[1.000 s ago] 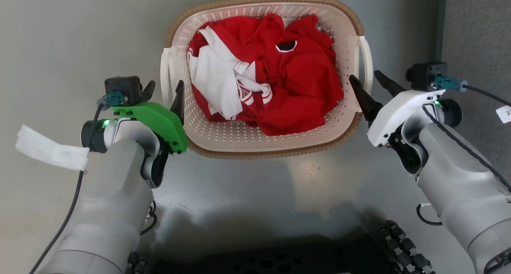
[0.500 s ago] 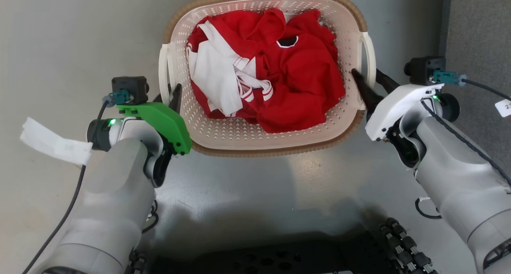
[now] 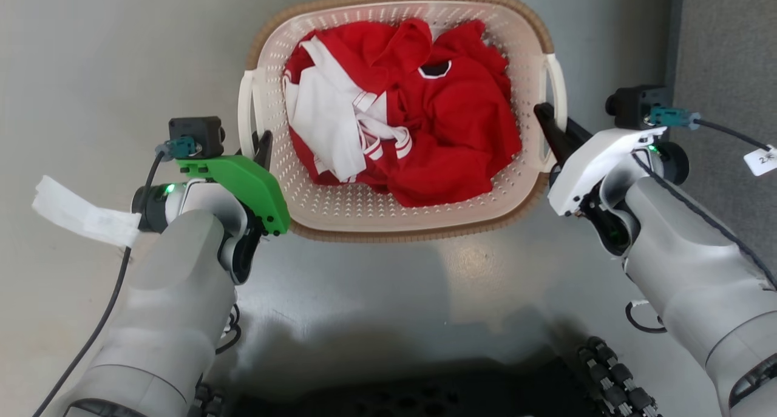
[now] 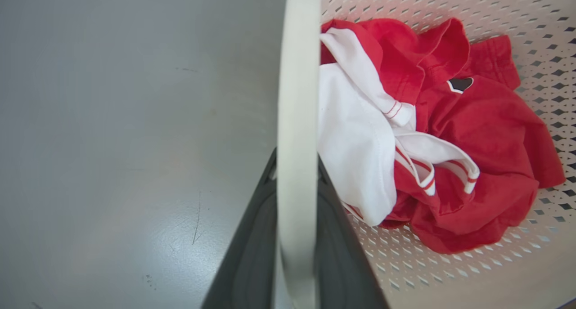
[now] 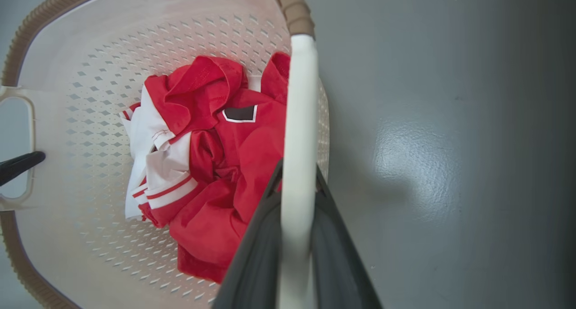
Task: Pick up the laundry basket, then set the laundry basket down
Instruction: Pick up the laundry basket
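Right, nearest first. My black base lies along the bottom edge of the head view, with my pale grey forearms rising on either side. The left wrist carries a green plastic cover and a white paper tag on its cable. The right wrist carries a white plastic cover and a small white label on its cable.

My left gripper is clenched on the white plastic left handle of the laundry basket, a rounded-rectangular cream-white perforated plastic tub with a brown woven-look rim. In the left wrist view the handle bar runs straight up between my two dark fingers, and both touch it. My right gripper is clamped the same way on the white right handle; in the right wrist view its fingers press the bar from both sides.

The basket is straight ahead of me, between the two grippers, over the glossy grey floor. I cannot tell whether its bottom touches the floor.

Inside lies a crumpled heap of red and white clothes. The white cloth is toward my left side and the red fills the rest, with a small black patch edged in white near the top of the heap.

Across the basket in the right wrist view, a dark fingertip of my left gripper shows at the opening of the far handle. The far rim sits close to the top edge of the head view. Beyond, at the right edge, is a darker grey textured strip.
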Robot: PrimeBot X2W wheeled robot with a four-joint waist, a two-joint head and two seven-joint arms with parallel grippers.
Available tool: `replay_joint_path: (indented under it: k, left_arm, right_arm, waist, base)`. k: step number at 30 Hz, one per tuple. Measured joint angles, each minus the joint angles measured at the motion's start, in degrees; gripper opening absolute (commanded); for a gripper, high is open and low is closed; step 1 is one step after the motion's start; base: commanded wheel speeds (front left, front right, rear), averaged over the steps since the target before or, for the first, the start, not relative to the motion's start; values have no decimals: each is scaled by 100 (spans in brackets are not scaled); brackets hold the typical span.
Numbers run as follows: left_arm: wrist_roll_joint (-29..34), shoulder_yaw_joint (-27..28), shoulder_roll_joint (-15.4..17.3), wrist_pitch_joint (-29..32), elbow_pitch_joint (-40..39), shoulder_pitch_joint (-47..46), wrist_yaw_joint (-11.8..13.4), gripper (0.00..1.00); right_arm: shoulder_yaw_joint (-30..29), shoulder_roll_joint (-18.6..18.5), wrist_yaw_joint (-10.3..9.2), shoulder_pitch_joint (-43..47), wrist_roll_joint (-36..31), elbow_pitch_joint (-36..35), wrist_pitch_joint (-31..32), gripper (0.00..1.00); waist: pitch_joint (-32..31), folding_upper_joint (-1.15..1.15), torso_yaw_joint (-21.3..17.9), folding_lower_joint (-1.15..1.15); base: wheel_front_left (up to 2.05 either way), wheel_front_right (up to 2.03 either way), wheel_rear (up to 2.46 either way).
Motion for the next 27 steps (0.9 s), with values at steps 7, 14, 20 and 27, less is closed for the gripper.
replay_joint_path:
  k: [7, 14, 20, 27]
  left_arm:
    - [-255, -155, -11, -9, 233, 20, -52, 0]
    - [-407, -257, -24, 127, 428, 96, -86, 0]
    - [-582, -322, -31, 259, 539, 202, -104, 0]
    - [-693, -357, -32, 401, 656, 389, -153, 0]
  right_arm:
    - [246, 37, 0, 8, 253, 152, 3, 0]
    - [450, 60, 2, 27, 471, 293, 230, 0]
    - [525, 121, 4, 112, 684, 364, 378, 0]
    - [706, 179, 4, 256, 842, 460, 677, 0]
  waist:
    - [-400, 0, -22, 0]
    - [-886, 0, -74, 0]
    - [-1259, 0, -124, 0]
    - [-1796, 0, -181, -1]
  base:
    - [0, 0, 0]
    - [0, 0, 0]
    - [0, 0, 0]
    - [0, 0, 0]
